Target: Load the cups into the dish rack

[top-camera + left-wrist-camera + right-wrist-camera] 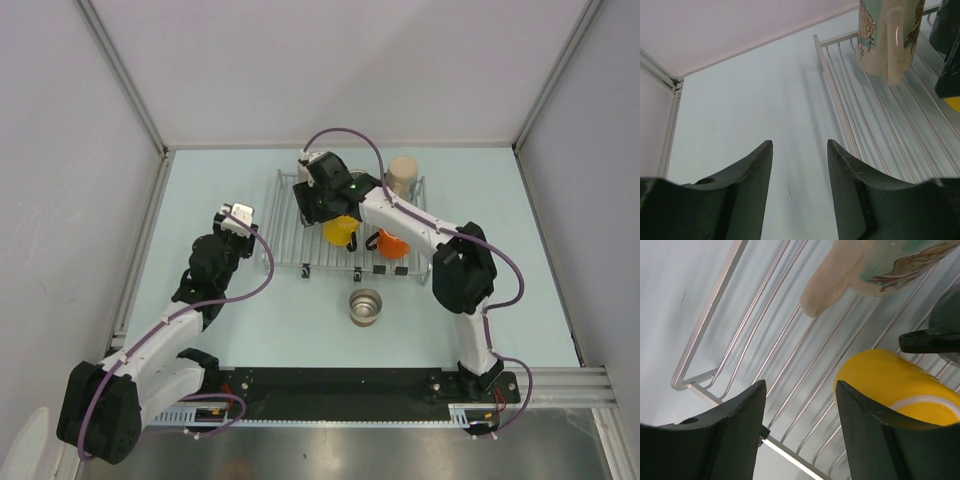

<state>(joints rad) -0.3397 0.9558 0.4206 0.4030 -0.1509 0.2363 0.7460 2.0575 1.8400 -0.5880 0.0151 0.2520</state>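
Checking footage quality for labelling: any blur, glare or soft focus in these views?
Top external: sharp, evenly lit. Left wrist: glare streak on the handle of the patterned cup, near fingers soft. Right wrist: that cup looms blurred; yellow cup crisper.

The near-left corner of the dish rack [285, 238] stood free; the right arm [415, 222] lay across its middle, above the yellow cup [340, 231] and orange cup [392, 243].

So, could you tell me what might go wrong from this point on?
1. The open right hand hangs low over the dish rack with the yellow cup right beside it; pulling away could knock that cup.
2. The steel cup is not yet racked and stands on the table in front. Reaching back for it, the right arm may brush the orange cup beneath it.
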